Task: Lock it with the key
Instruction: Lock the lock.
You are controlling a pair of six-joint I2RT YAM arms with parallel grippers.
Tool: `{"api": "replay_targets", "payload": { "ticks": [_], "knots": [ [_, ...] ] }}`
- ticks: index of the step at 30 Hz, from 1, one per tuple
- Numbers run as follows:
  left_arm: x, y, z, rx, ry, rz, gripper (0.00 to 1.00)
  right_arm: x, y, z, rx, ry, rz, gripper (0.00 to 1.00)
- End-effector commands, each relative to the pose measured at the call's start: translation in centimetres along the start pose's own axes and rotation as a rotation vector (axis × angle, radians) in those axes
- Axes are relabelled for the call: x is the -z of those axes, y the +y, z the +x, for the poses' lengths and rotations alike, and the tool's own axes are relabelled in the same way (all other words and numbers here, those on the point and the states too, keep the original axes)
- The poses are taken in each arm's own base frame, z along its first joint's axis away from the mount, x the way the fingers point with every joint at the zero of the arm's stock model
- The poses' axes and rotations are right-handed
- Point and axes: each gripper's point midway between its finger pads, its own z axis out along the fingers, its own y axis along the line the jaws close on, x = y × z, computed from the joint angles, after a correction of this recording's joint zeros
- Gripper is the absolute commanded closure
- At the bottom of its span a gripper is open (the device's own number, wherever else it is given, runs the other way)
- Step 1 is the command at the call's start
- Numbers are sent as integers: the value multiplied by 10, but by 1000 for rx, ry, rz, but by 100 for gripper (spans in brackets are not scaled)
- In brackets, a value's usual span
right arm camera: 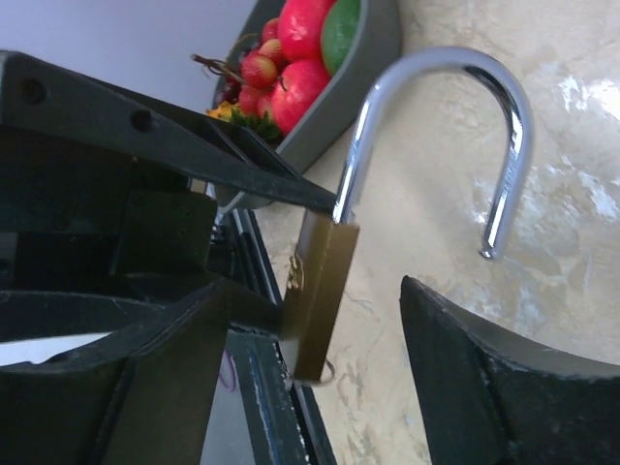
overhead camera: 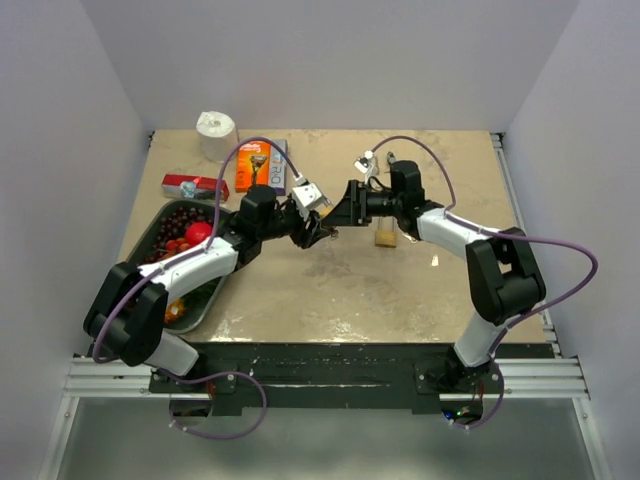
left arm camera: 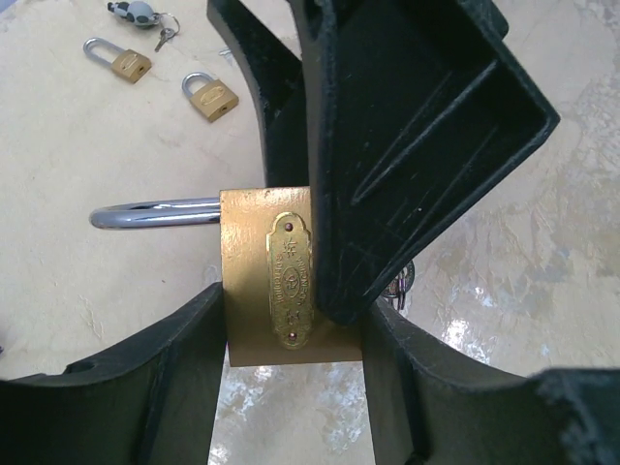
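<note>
My left gripper (overhead camera: 313, 228) is shut on a brass padlock (left arm camera: 291, 281) and holds it above the table by its body, between both fingers (left arm camera: 155, 387). The chrome shackle (right arm camera: 441, 116) is open, its free end out of the body. A key ring (right arm camera: 331, 373) hangs at the padlock's bottom; the key itself is hidden. My right gripper (overhead camera: 341, 208) is open, jaws either side of the padlock (right arm camera: 320, 291). Both fingers stand apart from the padlock.
Two small brass padlocks (left arm camera: 121, 62) (left arm camera: 211, 95) and a bunch of keys (left arm camera: 145, 14) lie on the table beyond. A grey tray (overhead camera: 150, 238) of fruit sits at the left. A paper roll (overhead camera: 215, 131), an orange box (overhead camera: 252, 166) and a red pack (overhead camera: 194, 185) stand at the back left.
</note>
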Motion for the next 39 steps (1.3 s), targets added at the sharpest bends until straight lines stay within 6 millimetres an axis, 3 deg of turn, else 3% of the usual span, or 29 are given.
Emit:
{"api": "replay_targets", "payload": {
  "ticks": [1, 4, 7, 8, 11, 13, 14, 15, 17, 18, 20, 21, 22, 23, 24, 25, 26, 27, 28, 29, 30, 32, 33, 39],
  "knots": [
    [10, -1, -79, -110, -256, -25, 100, -6, 25, -15, 32, -9, -97, 31],
    [10, 0, -85, -115, -276, -38, 100, -9, 27, -14, 31, 5, -112, 40],
    [9, 3, -86, -114, -283, -55, 100, -10, 28, -13, 24, 15, -124, 61],
    [9, 3, -86, -114, -284, -60, 100, -10, 28, -14, 23, 17, -129, 75],
    [9, 2, -83, -130, -274, -56, 100, -9, 32, -13, 21, 31, -152, 100],
    [9, 0, -77, -136, -236, -42, 96, -6, 35, -14, 26, 39, -161, 100],
    [11, -1, -76, -157, -225, -32, 75, -4, 36, -15, 32, 42, -165, 100],
    [12, -4, -63, -147, -166, -16, 63, -1, 33, -14, 42, 50, -156, 100],
    [17, -6, -64, -186, -124, 27, 39, 7, 38, -18, 121, 56, -169, 100],
    [22, -9, -49, -161, -54, 54, 35, 12, 35, -17, 110, 68, -155, 100],
    [33, 1, -47, -141, -25, 48, 29, 20, 42, -18, 214, 84, -179, 100],
    [41, 0, -37, -109, 23, 56, 28, 24, 39, -9, 190, 123, -168, 100],
    [48, 11, -41, -102, 29, 37, 27, 27, 44, -12, 236, 135, -176, 100],
    [52, 10, -39, -128, 43, 73, 26, 29, 43, -8, 264, 158, -173, 100],
    [58, 7, -27, -109, 98, 109, 25, 34, 37, 6, 284, 210, -163, 100],
    [66, 16, -37, -132, 87, 114, 23, 36, 40, 3, 346, 220, -172, 100],
    [69, 14, -40, -182, 71, 166, 21, 36, 34, 8, 426, 241, -192, 100],
    [72, 13, -36, -187, 84, 186, 21, 42, 35, 22, 376, 295, -192, 100],
    [74, 17, -40, -213, 74, 189, 21, 45, 40, 18, 422, 307, -207, 100],
    [74, 19, -42, -259, 67, 195, 21, 44, 32, 23, 503, 328, -235, 100],
    [72, 20, -43, -280, 57, 200, 21, 51, 39, 39, 441, 384, -255, 100],
    [69, 19, -46, -337, 27, 227, 22, 53, 44, 41, 563, 411, -315, 100],
    [67, 19, -52, -363, -2, 230, 22, 58, 48, 58, 484, 479, -332, 100],
    [56, -2, -52, -396, -47, 368, 29, 52, 54, 49, 557, 471, -290, 100]
  ]
}}
